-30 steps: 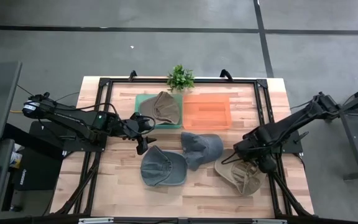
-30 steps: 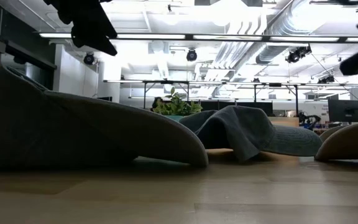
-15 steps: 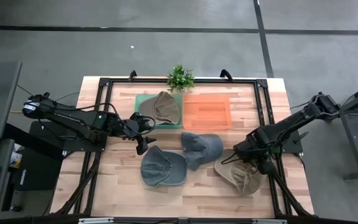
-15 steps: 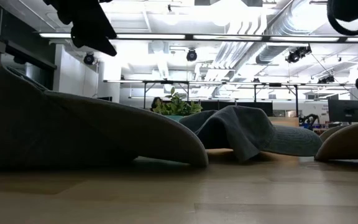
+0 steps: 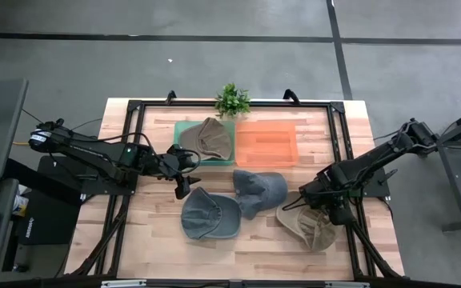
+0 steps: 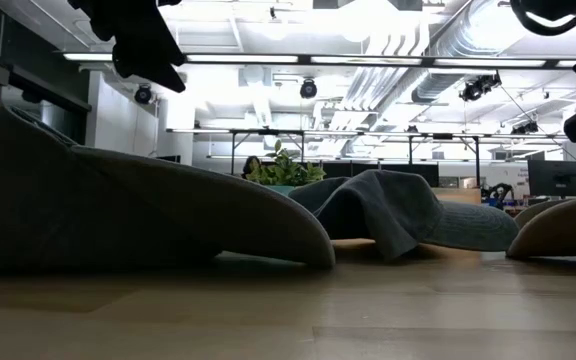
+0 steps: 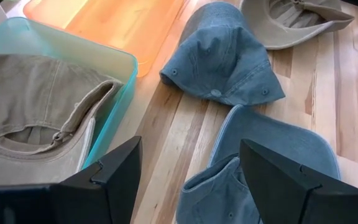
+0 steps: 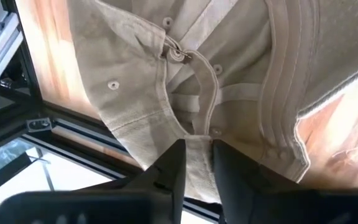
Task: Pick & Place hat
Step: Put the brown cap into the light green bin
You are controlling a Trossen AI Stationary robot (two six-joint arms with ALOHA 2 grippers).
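The left gripper [image 5: 181, 182] hung with its jaws apart and empty, over the table between the green tray [image 5: 181, 130], which already held a tan cap [image 5: 211, 138], and the nearer blue cap [image 5: 209, 216]. The left wrist view showed that blue cap [image 7: 253, 168] just below the fingers, its crown slumped and creased.

At the middle, the orange tray [image 5: 266, 143] lay bare, and a second blue cap [image 5: 258, 190] sat in a crumpled heap in front of it.

On the right, the right gripper [image 5: 324, 210] was down on the upturned tan cap [image 5: 310, 226] near the table's edge. In the right wrist view its fingers [image 8: 169, 171] pinched the cap's back edge [image 8: 197, 149], the jaws nearly together on the cloth.

These caps looked light and limp, apart from the stiffer brim. A pinch on a hem or seam should hold well, but the crown would likely sag and swing when lifted, so it would need clearance over the tray wall.
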